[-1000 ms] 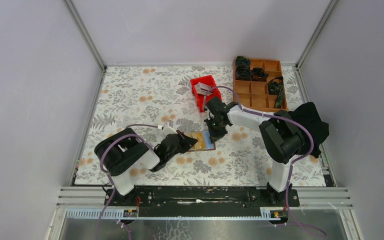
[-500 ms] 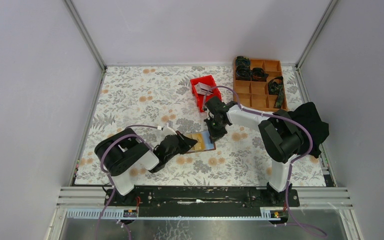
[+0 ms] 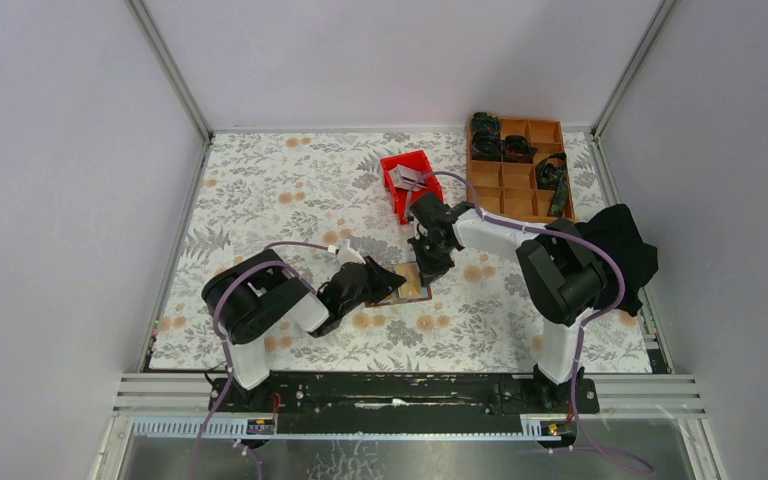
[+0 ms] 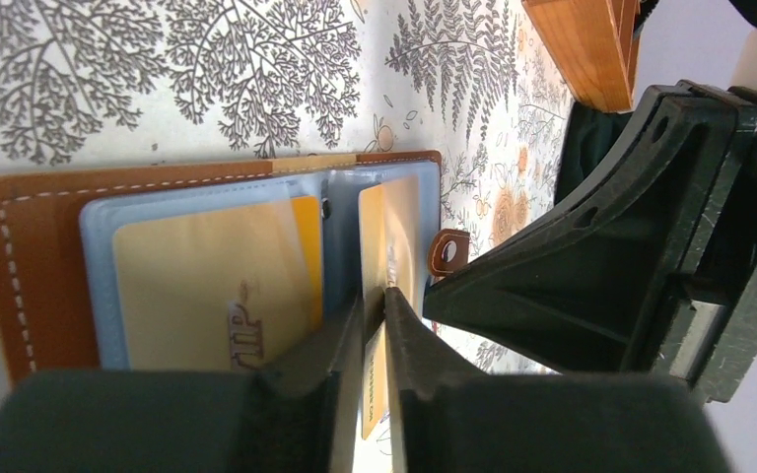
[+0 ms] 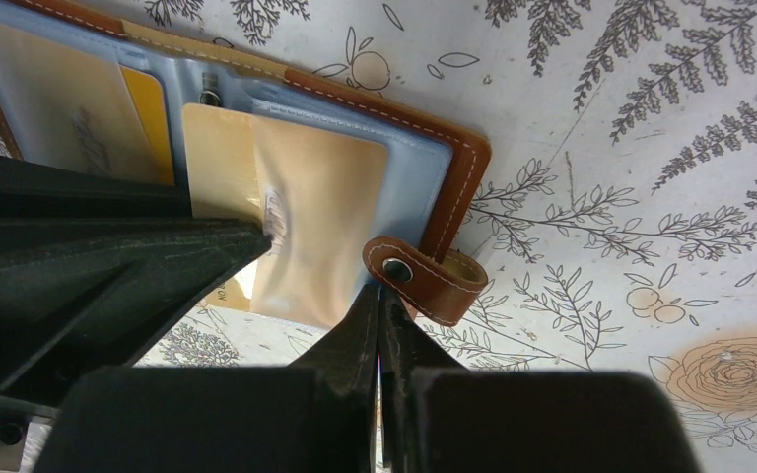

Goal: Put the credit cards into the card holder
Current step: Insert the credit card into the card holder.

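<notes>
The brown card holder (image 3: 412,287) lies open mid-table, with clear pockets up (image 4: 39,246) (image 5: 463,168). One tan-orange credit card (image 4: 197,286) sits in its left pocket. My left gripper (image 3: 388,284) (image 4: 375,296) is just opening around a second tan credit card (image 4: 399,227) (image 5: 222,158), which is partly inside the right pocket. My right gripper (image 3: 427,268) (image 5: 379,293) is shut on the holder's edge beside the snap tab (image 5: 424,281). More grey cards (image 3: 407,178) lie in the red bin.
The red bin (image 3: 396,195) stands just behind the right gripper. An orange-brown compartment tray (image 3: 517,200) with dark items is at the back right. A black cloth (image 3: 628,250) lies at the right edge. Both grippers meet closely over the holder.
My left arm has moved right toward the holder, and its card has gone further over the right pocket. The right gripper has stayed at the holder's edge.
</notes>
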Action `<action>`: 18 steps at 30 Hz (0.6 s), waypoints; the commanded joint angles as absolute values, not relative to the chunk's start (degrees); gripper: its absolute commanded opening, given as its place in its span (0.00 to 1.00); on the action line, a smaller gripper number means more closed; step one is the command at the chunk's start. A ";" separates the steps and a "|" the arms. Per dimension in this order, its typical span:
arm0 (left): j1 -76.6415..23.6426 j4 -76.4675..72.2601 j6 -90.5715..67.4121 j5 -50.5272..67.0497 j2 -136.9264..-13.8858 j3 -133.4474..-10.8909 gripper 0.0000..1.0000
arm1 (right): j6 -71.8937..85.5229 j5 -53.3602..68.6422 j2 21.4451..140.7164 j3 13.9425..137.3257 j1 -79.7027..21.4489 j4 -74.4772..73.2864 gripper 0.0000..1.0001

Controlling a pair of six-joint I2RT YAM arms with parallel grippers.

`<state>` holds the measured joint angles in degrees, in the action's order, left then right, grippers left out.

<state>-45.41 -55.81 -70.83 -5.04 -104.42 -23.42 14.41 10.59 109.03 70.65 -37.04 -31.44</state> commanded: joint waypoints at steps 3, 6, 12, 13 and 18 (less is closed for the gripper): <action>-46.94 -41.90 -67.17 -2.64 -105.52 -24.01 0.31 | 14.30 6.90 111.49 69.01 -37.97 -27.89 0.09; -46.93 -37.85 -66.67 -3.84 -103.61 -24.65 0.44 | 14.41 5.72 109.83 68.92 -37.97 -27.63 0.15; -46.93 -30.07 -64.16 -4.66 -100.99 -27.65 0.49 | 14.96 4.27 107.10 68.49 -37.97 -26.65 0.20; -46.97 -29.12 -63.90 -4.68 -100.68 -27.87 0.49 | 15.05 4.15 106.67 68.29 -37.97 -26.41 0.21; -46.93 -22.84 -63.06 -5.55 -98.46 -28.57 0.51 | 15.65 3.49 104.99 67.71 -37.97 -25.69 0.22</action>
